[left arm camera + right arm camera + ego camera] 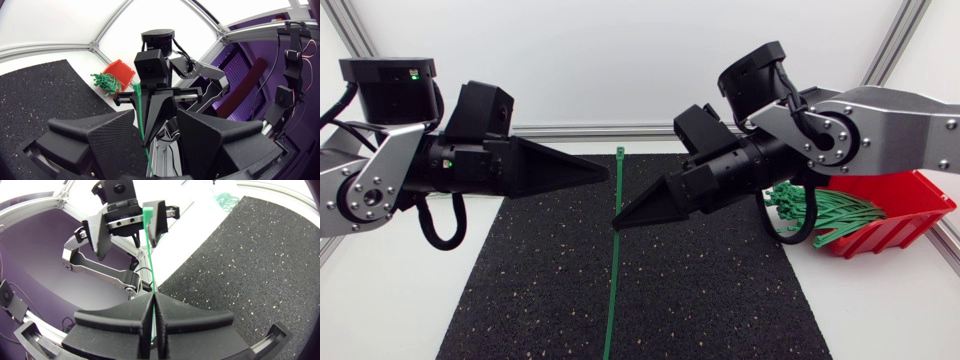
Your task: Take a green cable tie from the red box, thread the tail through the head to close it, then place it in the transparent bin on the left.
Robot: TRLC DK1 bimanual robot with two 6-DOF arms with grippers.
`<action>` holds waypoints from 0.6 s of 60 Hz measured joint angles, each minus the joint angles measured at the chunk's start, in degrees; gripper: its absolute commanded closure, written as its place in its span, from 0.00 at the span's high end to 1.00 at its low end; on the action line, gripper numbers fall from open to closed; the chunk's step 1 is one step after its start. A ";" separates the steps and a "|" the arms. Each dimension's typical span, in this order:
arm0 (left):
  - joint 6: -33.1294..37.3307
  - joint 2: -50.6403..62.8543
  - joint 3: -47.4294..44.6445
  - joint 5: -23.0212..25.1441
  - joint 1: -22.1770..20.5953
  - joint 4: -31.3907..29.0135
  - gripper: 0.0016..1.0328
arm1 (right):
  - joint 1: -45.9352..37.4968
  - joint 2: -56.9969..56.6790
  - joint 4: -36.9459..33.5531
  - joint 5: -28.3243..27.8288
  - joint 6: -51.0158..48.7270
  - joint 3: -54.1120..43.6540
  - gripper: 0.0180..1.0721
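From where I stand the black mat (720, 300) covers the middle of the table, and the two arms meet over its middle, the left arm (380, 170) coming in from one side and the right arm (880, 125) from the other. The red box (900, 215) sits off the mat under the right arm, a loose bundle of ties (820, 210) spilling over its lip. No clear bin shows anywhere. One green tie (611, 290) is out of the box: the right gripper (618, 222) has its fingers pressed together on the strap partway along, and both ends run out straight from the grip. The left gripper (603, 170) faces it with fingers apart, the strap passing between them and the tie's head (148, 214) just beside one finger; whether they touch I cannot tell. The tie looks feather-light, springy rather than limp, and smooth enough to slide or twist in a flat pinch. I would take hold near the head, leaving the tail free to bend round
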 measured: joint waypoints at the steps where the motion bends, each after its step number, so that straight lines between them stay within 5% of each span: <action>1: 0.00 0.13 0.00 0.00 -0.20 0.20 0.49 | 0.00 -0.28 0.37 -0.07 0.22 -0.20 0.06; 14: 0.42 1.68 0.00 -0.22 -2.62 1.25 0.36 | 0.00 -1.95 4.44 -0.24 1.90 -2.01 0.06; 36: 0.63 1.73 0.44 -1.75 -3.13 2.34 0.32 | 0.00 -1.95 5.51 -0.24 2.32 -2.56 0.06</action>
